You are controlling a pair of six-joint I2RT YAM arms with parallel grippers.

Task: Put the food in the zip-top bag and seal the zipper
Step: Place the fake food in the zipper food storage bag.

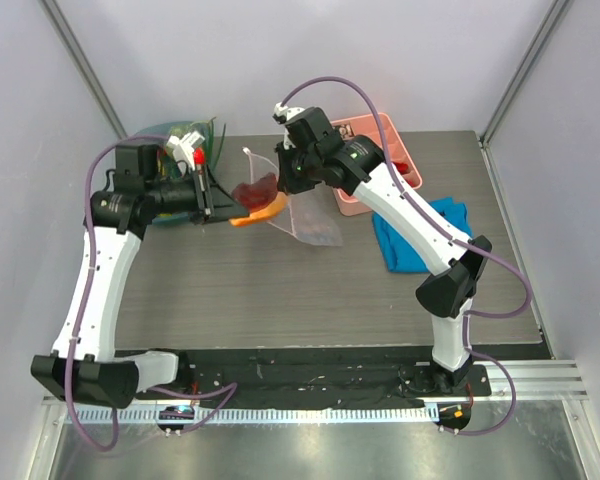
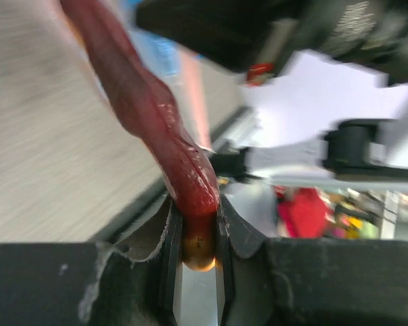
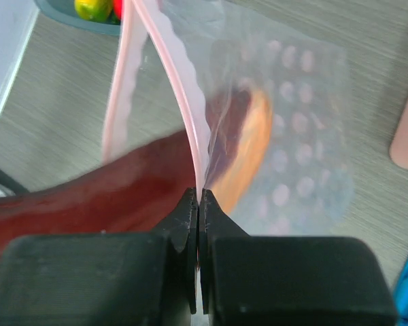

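A long dark-red sausage piece with an orange end is pinched at its tip by my left gripper, which is shut on it. From above, the sausage reaches from the left gripper into the mouth of the clear dotted zip-top bag. My right gripper is shut on the bag's pink zipper strip and holds the mouth up and open. The sausage's orange end shows through the bag's wall. The right gripper hangs above the bag. A white slider tab is visible at the back end of the zipper.
A teal bowl with more toy food stands at the back left, behind the left gripper. A pink divided tray sits at the back right. A blue folded cloth lies in front of it, under the right arm.
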